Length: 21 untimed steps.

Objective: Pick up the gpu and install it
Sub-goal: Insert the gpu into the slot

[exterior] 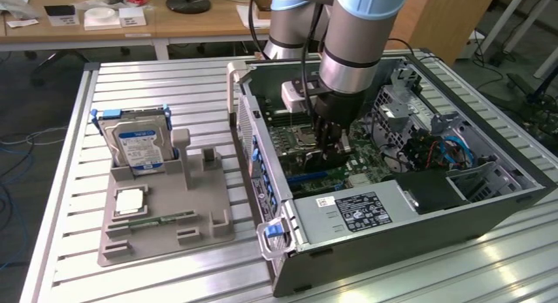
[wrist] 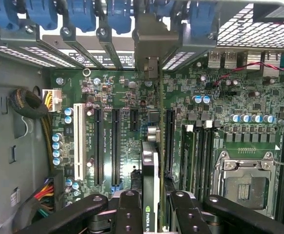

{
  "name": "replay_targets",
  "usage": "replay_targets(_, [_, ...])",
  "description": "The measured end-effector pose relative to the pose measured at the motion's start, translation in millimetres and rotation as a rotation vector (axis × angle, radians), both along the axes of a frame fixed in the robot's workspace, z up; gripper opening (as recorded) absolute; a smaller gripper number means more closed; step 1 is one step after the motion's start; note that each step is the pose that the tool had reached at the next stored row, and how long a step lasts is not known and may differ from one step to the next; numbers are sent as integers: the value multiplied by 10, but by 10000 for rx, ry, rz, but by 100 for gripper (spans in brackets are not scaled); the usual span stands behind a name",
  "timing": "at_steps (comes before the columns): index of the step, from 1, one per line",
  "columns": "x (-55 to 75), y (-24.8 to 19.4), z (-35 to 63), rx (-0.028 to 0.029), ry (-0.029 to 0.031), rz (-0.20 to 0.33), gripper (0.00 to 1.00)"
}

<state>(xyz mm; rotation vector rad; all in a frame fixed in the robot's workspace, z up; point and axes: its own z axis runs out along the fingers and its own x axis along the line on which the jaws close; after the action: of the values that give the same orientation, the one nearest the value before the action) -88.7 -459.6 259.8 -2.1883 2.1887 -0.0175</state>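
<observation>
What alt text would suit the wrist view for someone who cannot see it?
A robot gripper holds a thin graphics card edge-on over a green motherboard inside a computer case. Black slots flank the card; an empty processor socket lies nearby.

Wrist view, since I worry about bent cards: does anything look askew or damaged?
Nothing stands out. The gpu is held edge-on between the fingers, parallel to the expansion slots, with no visible tilt or damage.
</observation>
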Motion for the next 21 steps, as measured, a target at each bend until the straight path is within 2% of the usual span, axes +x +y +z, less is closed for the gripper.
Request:
replay_targets(8, [-1,0,-11,-13,8,-50,27])
replay_targets(10, [2,0,-12,-12,66,-67,27])
replay_targets(12, [3,0,-11,-13,90,-71,27])
replay_targets(21, [4,0,-56,-13,95,-70,27])
